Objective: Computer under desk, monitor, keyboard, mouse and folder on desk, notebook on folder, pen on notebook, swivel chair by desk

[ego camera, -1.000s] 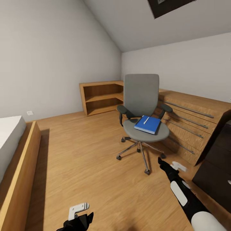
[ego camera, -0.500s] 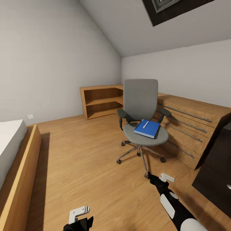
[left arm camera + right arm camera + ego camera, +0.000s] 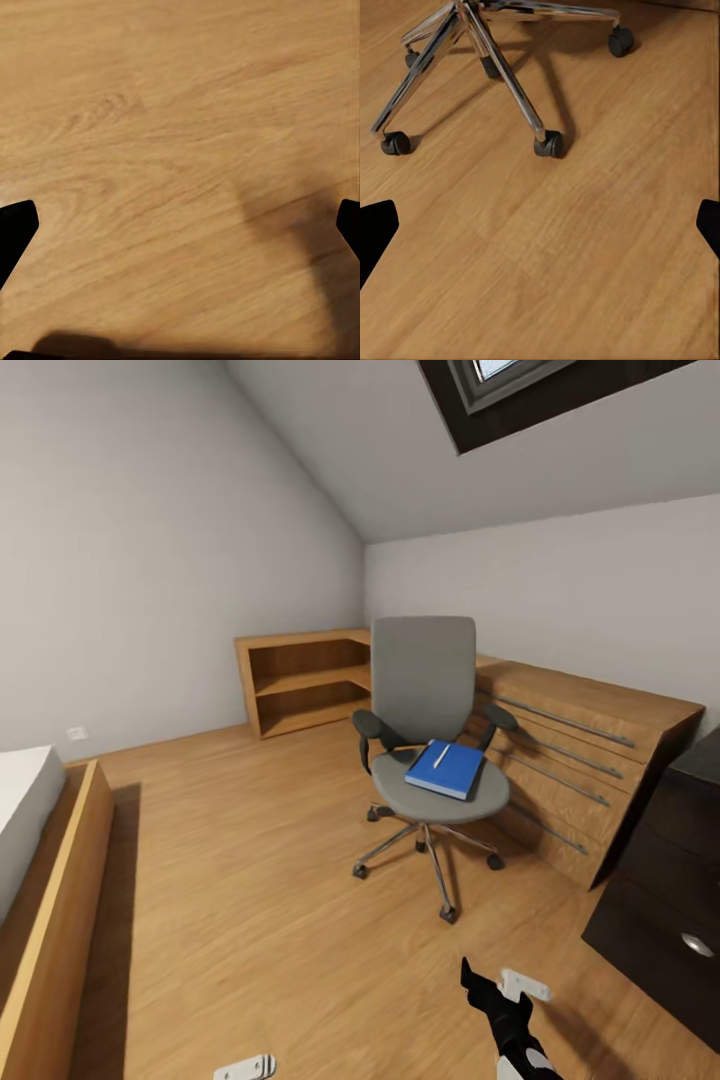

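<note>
Task looks barely started, judging from how things lie. The swivel chair (image 3: 425, 735) stands out on the wood floor (image 3: 250, 880), in front of a light wooden dresser (image 3: 575, 750) with long bar handles, not beside the desk. The blue folder (image 3: 446, 768) lies flat on the chair's seat, with the white pen (image 3: 441, 756) resting on top of it. No notebook is discernible under the pen; it may be hidden or too thin to tell at this range. The desk (image 3: 665, 880) shows as a dark drawer unit with a round silver knob at the right edge of the head view; its top surface is out of frame, so monitor, keyboard, mouse and computer cannot be checked. Left to do, at least: folder to the desk, notebook and pen stacked on it, chair moved next to the desk. Containers: an open corner shelf unit (image 3: 300, 680) against the far wall holds nothing visible; desk drawers and dresser drawers are closed, contents unknown. Right pincer (image 3: 505, 990) is low in the head view, released and holding nothing; its wrist view shows both finger tips wide apart over the floor with the chair's chrome base (image 3: 495, 45) ahead. Left pincer (image 3: 180, 225) is also spread wide, empty, pointing at bare floor.
</note>
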You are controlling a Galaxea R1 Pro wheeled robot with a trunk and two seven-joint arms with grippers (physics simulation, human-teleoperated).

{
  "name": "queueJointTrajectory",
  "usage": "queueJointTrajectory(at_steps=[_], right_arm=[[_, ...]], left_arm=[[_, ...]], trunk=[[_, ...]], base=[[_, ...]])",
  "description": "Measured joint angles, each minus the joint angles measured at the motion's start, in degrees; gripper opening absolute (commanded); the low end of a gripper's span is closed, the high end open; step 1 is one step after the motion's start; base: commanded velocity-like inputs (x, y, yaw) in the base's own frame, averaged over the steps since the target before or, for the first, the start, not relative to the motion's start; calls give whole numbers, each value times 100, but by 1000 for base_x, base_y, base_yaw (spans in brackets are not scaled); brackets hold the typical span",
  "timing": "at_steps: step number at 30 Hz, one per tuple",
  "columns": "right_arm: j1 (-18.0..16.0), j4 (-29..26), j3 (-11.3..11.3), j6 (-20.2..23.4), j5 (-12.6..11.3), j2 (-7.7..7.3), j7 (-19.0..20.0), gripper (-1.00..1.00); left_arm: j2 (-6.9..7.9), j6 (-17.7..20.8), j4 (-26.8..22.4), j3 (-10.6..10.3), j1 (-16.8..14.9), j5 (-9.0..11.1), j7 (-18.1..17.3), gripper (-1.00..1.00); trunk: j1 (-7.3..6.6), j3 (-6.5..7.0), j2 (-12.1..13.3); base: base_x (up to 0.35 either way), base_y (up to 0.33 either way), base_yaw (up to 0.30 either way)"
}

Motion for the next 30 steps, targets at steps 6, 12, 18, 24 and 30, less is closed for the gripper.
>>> queueJointTrajectory(at_steps=[6,12,18,24,30], right_arm=[[8,259,-1,-303,44,18,2,100],[9,508,-4,-678,46,1,3,100],[9,813,-3,-1080,45,-11,3,100],[9,949,-1,-1204,42,-6,3,100],[9,977,-8,-1226,30,-6,1,100]], left_arm=[[7,-237,505,5,0,-62,-3,100],[11,-1084,1114,9,-1,-102,-2,100],[18,-1911,1640,18,-1,-331,2,100],[20,-2204,1931,23,-1,-473,4,100],[5,-2420,2212,27,-24,-519,0,100]], trunk=[[-1,15,1],[-1,29,1],[-1,42,1],[-1,56,1],[-1,69,1]], base=[[0,0,-252],[0,0,-268],[0,0,-279],[0,0,-281],[0,0,-282]])
